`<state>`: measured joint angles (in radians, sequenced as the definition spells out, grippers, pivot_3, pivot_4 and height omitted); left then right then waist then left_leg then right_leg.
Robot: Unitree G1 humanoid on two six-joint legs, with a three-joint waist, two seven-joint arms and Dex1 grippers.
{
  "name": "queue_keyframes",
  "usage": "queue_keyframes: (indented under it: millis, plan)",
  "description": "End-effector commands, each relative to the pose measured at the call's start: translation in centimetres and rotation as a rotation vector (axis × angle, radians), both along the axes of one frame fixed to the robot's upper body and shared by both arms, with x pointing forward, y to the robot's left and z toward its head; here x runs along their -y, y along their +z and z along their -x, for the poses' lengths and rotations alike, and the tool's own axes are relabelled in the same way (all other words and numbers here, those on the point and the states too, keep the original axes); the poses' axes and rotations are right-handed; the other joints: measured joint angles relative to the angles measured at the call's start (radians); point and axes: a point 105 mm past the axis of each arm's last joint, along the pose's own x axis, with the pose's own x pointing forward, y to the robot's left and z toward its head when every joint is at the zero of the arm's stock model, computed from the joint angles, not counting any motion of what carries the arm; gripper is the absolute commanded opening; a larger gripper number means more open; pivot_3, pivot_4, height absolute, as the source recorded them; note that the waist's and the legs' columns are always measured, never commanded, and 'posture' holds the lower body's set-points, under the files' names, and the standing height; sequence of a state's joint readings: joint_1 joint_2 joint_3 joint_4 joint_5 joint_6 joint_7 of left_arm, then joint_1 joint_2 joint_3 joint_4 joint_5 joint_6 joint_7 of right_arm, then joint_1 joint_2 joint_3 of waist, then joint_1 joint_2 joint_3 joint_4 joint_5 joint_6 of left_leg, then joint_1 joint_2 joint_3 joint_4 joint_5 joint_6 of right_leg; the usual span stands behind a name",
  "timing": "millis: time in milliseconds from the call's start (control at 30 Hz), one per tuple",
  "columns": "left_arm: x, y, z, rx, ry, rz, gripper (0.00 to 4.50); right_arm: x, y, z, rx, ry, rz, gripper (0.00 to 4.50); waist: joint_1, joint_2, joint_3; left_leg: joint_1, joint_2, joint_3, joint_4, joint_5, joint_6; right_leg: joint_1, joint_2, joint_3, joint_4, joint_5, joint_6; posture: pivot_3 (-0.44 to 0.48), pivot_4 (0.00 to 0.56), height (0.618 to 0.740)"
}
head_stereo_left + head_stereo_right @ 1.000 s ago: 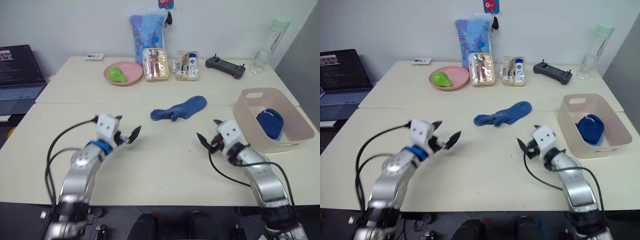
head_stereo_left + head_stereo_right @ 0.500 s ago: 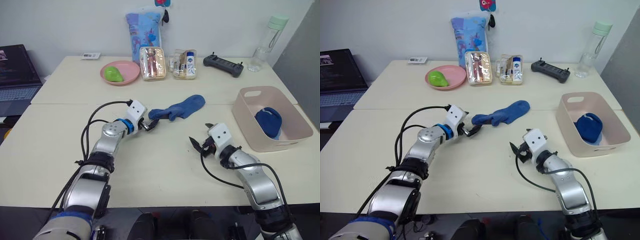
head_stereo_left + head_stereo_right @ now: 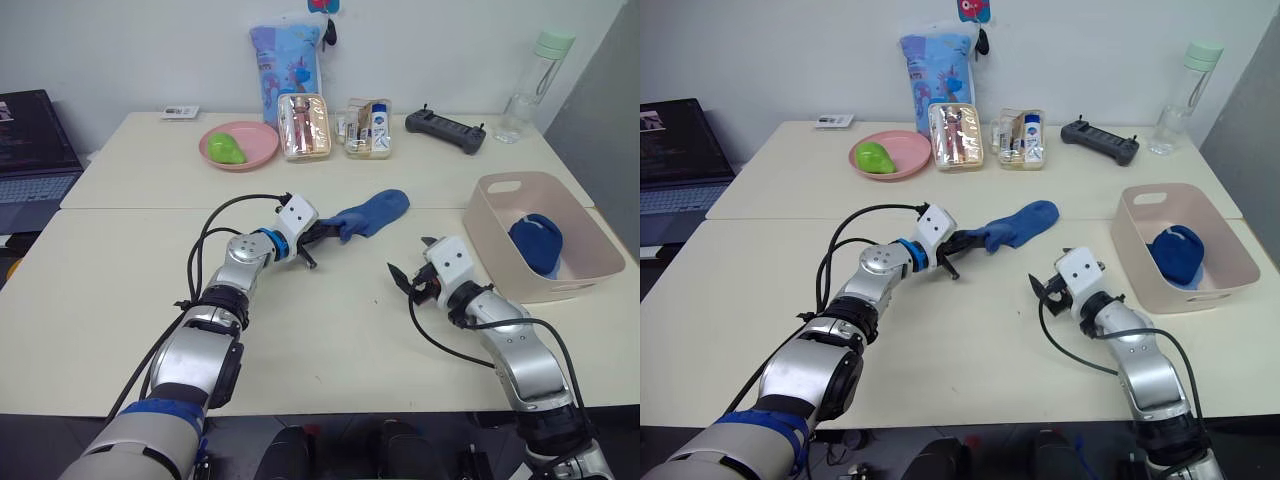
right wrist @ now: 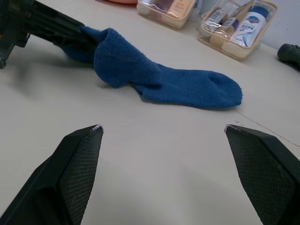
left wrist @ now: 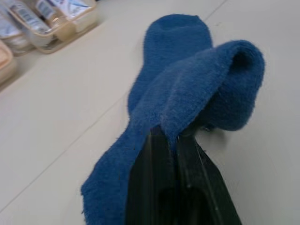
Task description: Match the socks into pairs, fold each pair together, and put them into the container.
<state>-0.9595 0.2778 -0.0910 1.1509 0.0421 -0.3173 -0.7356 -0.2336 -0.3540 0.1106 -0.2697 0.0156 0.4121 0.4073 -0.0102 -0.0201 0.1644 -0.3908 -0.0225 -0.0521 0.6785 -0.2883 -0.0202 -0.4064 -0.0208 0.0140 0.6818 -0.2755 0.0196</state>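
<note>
bare table (image 3: 330,330) between arms, container (image 3: 490,235) walling right edge

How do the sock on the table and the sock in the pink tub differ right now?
The sock on the table lies stretched out flat at its toe end, while the sock in the tub is bunched into a rounded bundle. The table sock's near end is folded over and pinched by the left gripper; the tub sock is touched by neither gripper. The table sock rests on the bare tabletop; the other sits inside the pink container. Both are blue knit, the tub sock darker.
</note>
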Motion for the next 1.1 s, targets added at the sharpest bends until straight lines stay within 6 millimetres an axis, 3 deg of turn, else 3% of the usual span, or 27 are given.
queue_keyframes:
  millis: [33, 267, 367, 500, 567, 700, 767, 900, 1100]
  plan:
    - [1.1, 3.1, -0.3, 0.072, -0.061, 0.029, 0.02, 0.7, 1.5, -0.5, 0.054, -0.016, 0.002, 4.5, 0.0, 0.0, 0.0, 0.0, 0.0, 0.0, 0.0, 0.0, 0.0, 0.0, 0.0, 0.0, 0.0, 0.0, 0.0, 0.0, 0.15, 0.74]
    - [4.3, 6.7, 2.5, 0.112, -0.262, 0.098, 0.02, 2.9, 1.6, 0.1, 0.05, -0.029, 0.033, 4.5, 0.001, 0.0, 0.0, -0.001, 0.0, 0.0, 0.0, 0.0, 0.0, 0.0, 0.0, 0.002, -0.001, 0.0, 0.0, 0.0, 0.15, 0.74]
    - [5.3, 9.1, 4.0, 0.076, -0.291, 0.246, 0.02, 4.3, 0.9, 0.5, 0.027, -0.05, 0.069, 4.5, 0.0, 0.0, 0.0, -0.001, 0.0, -0.001, 0.001, 0.0, 0.0, 0.0, -0.001, 0.003, -0.001, 0.0, 0.0, 0.0, 0.15, 0.74]
    - [5.0, 9.9, 8.1, -0.078, -0.39, 0.346, 0.02, 6.2, 1.0, 0.7, 0.023, -0.093, 0.101, 4.5, -0.017, 0.0, 0.0, -0.001, 0.001, -0.001, 0.001, 0.0, 0.0, 0.0, -0.001, 0.004, 0.0, 0.0, 0.0, 0.0, 0.15, 0.74]
    - [3.9, 9.2, 9.3, -0.062, -0.353, 0.301, 0.02, 6.7, 1.0, 0.6, 0.024, -0.109, 0.105, 4.5, -0.025, 0.001, 0.0, 0.0, 0.001, -0.002, 0.001, 0.0, 0.0, 0.0, 0.0, 0.003, 0.001, 0.0, 0.0, 0.0, 0.15, 0.74]
    - [1.8, 4.0, 11.2, -0.036, -0.275, 0.067, 0.02, 5.9, 0.9, 0.4, 0.021, -0.075, 0.086, 4.5, -0.027, 0.003, -0.002, 0.008, 0.002, 0.0, -0.003, 0.0, 0.0, 0.004, 0.001, 0.006, 0.001, 0.0, 0.0, 0.0, 0.15, 0.74]
    - [1.2, 2.9, 11.9, 0.019, -0.275, 0.003, 0.02, 4.9, 0.7, 0.4, 0.019, -0.049, 0.082, 4.5, -0.019, 0.003, -0.002, 0.007, 0.002, 0.0, -0.003, 0.0, 0.0, 0.004, 0.001, 0.005, 0.001, 0.0, 0.0, 0.0, 0.15, 0.74]
    - [-0.4, -1.7, 13.9, 0.19, -0.314, -0.358, 0.02, 4.0, 0.1, 0.3, -0.011, 0.053, 0.104, 4.5, -0.013, 0.003, -0.002, 0.006, 0.001, 0.0, -0.002, 0.0, 0.0, 0.004, -0.001, 0.006, -0.001, 0.0, -0.001, 0.0, 0.15, 0.74]
    - [-3.9, -3.1, 14.6, 0.175, -0.252, -0.487, 0.02, 2.4, 0.1, 0.8, -0.066, 0.186, 0.079, 4.5, -0.007, 0.003, -0.002, 0.006, 0.001, 0.0, -0.002, 0.0, 0.0, 0.004, -0.001, 0.005, -0.001, 0.0, -0.001, 0.0, 0.15, 0.74]
